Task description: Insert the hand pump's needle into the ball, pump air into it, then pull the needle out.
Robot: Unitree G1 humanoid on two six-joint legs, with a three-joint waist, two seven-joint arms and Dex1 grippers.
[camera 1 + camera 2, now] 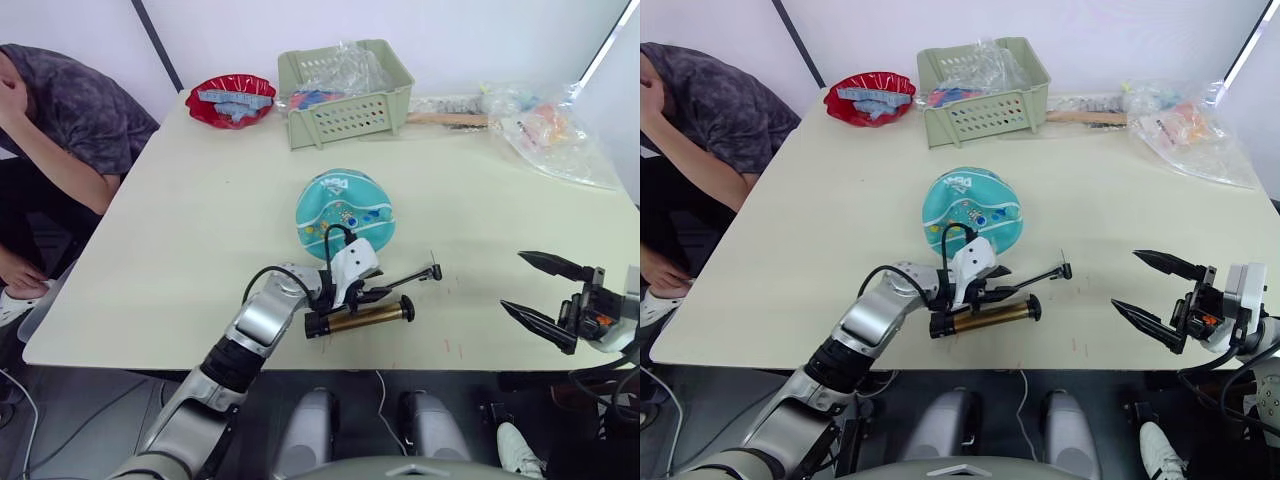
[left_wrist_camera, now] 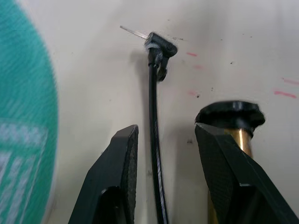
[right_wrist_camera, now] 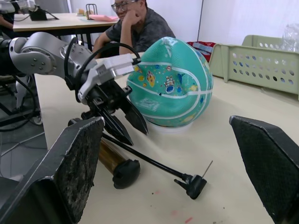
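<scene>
Pale cream tabletop [image 1: 200, 230] carried the whole scene, with a person sitting at its far left edge, head propped on a hand. Down at the near edge, the left gripper [image 2: 163, 149] hovered low with its two black fingers parted to a moderate gap, and the thin black hose [image 2: 154, 140] ran straight up the middle of that gap, untouched on either side as far as the wrist view showed. Just beside one finger lay the slim brass-gold hand pump with black end caps [image 1: 362, 318], flat on the table, its long axis running roughly left to right along the near edge. Out past the fingertips the hose ended in a small black fitting carrying the thin metal needle [image 2: 133, 32], resting on the surface and tilted up. The teal-blue rubber ball with cartoon prints and white seam lines [image 1: 345, 212] sat just behind the gripper, farther up the table. The right gripper [image 1: 545, 292] hung well apart to the right, spread wide and empty. My call: the left arm was plainly nearer, and the closing had to land on the hose near the fitting.
</scene>
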